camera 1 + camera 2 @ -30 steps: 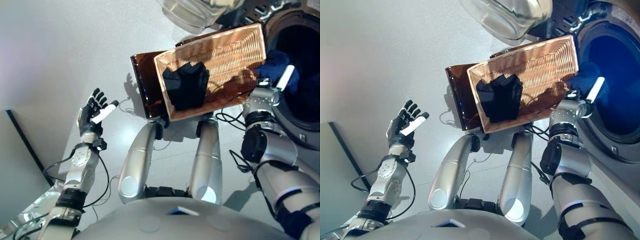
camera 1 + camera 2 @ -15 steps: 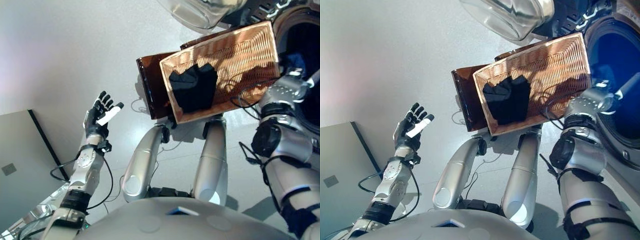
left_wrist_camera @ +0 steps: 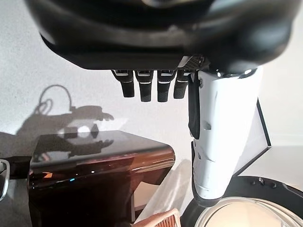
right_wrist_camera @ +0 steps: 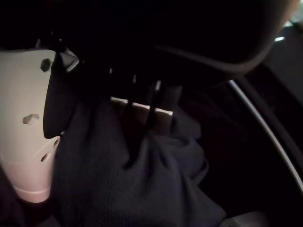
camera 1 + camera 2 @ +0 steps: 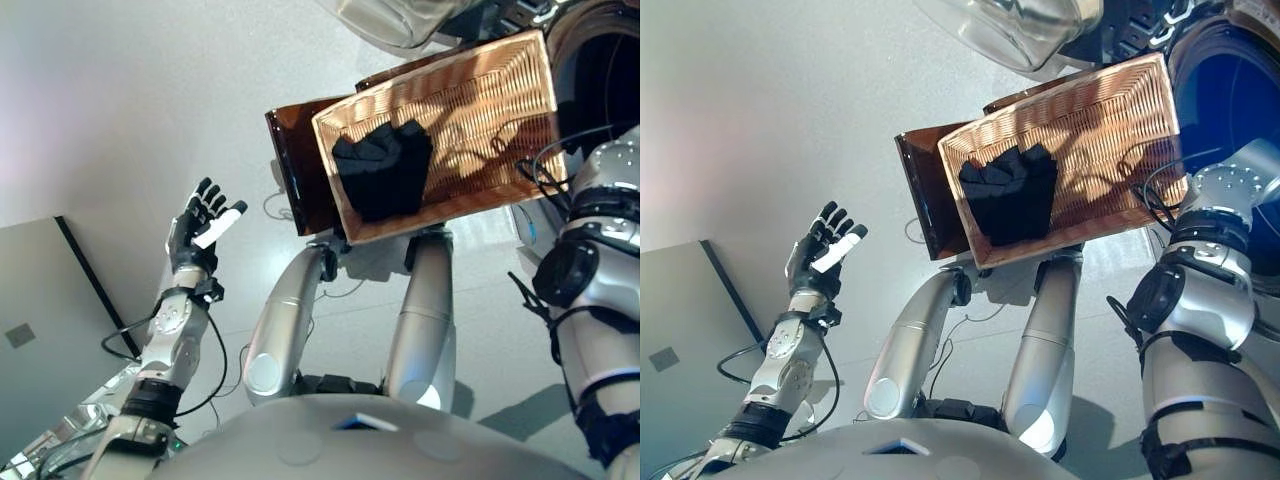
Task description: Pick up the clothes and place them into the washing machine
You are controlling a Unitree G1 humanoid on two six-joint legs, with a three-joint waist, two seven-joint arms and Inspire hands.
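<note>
In the right wrist view my right hand [image 4: 160, 108] is inside the dark washing machine drum [image 5: 1232, 92], its fingers and white-covered thumb [image 4: 27, 124] shut on a dark blue garment [image 4: 142, 184]. The eye views show only that arm's forearm reaching into the drum; the hand itself is hidden. A black garment [image 5: 383, 170] lies in the wicker basket [image 5: 478, 110] just left of the drum. My left hand [image 5: 200, 224] is raised at the left, open and holding nothing, far from the basket.
The basket rests on a dark brown glossy stand [image 5: 298, 170]. The machine's glass door [image 5: 395, 20] hangs open above the basket. A grey panel [image 5: 40, 330] with a dark edge lies at the lower left.
My right arm has pushed deeper into the drum with the blue garment, so the hand no longer shows in the eye views. The camera has shifted. The left hand has stayed raised.
</note>
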